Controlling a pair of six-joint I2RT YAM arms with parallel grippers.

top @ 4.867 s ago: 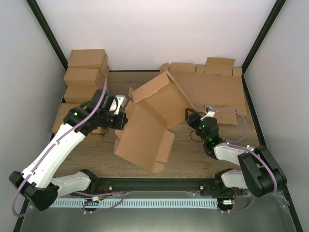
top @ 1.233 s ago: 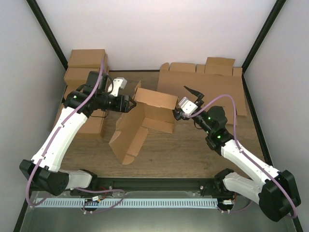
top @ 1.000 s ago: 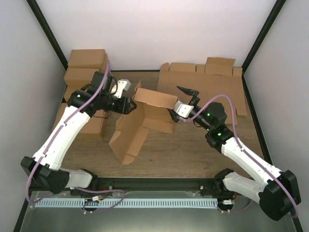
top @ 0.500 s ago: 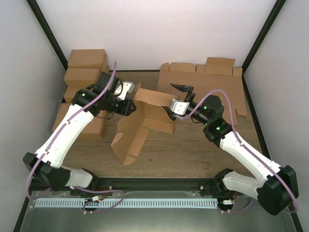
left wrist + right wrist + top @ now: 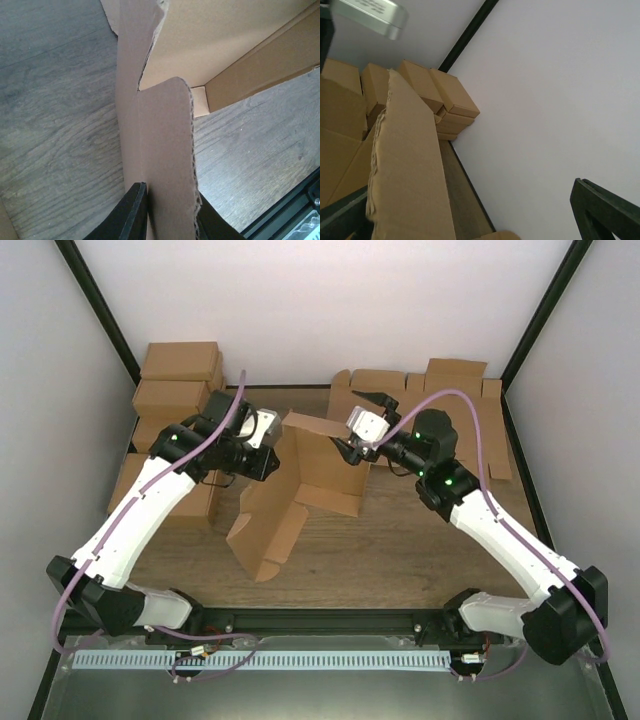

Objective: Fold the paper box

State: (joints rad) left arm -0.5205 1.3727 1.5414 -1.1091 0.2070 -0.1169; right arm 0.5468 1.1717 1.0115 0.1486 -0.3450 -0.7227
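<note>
Left jaws pinching paper box (image 5: 165,165) flap, plain only from wrist

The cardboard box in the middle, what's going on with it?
Two robot arms are folding the paper box. The left claw is shut on a flap at its left side; the right claw, open, sits at the raised far wall. The box is only half formed.

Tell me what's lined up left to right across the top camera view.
stacked brown cartons → left end effector → paper box → right end effector → flat cardboard sheets
</note>
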